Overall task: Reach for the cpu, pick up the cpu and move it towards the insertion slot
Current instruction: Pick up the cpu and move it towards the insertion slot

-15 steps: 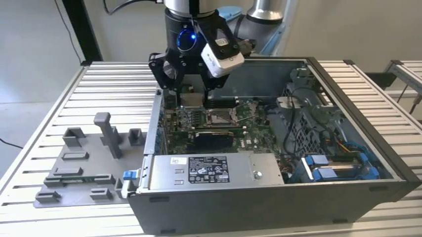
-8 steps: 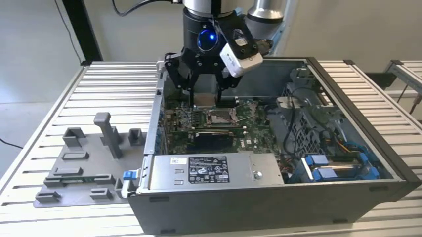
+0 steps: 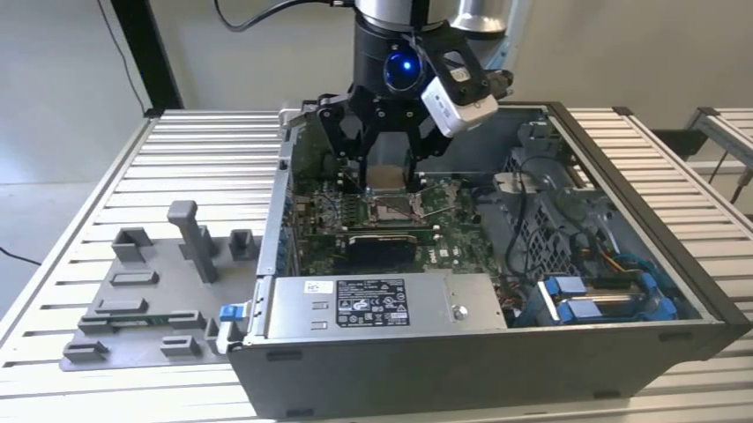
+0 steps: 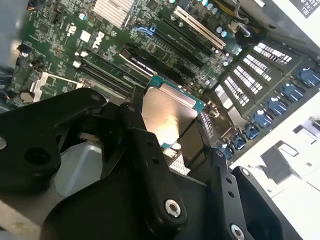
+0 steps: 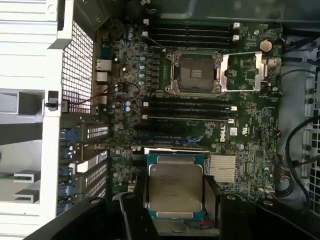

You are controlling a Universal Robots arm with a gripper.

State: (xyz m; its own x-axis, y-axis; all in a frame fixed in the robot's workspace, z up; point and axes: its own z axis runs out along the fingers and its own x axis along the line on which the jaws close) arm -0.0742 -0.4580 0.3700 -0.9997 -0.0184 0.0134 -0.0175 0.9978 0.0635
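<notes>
Gripper (image 5: 175, 212) clamped on cpu (image 5: 174, 187) by opposite edges, held flat and face-up above the green board, short of insertion slot (image 5: 195, 73), frame open to receive it.

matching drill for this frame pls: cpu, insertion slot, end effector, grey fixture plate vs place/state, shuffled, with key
Things:
1. cpu
2. insertion slot
3. end effector
4. grey fixture plate

Place or state:
A. on the slatted table outside the computer case, at the exterior view's left
B. held between the black fingers above the motherboard
C. frame open, dark centre bare
D. inside the open case, shut on the chip

Pairs: 1-B, 2-C, 3-D, 4-A
</notes>
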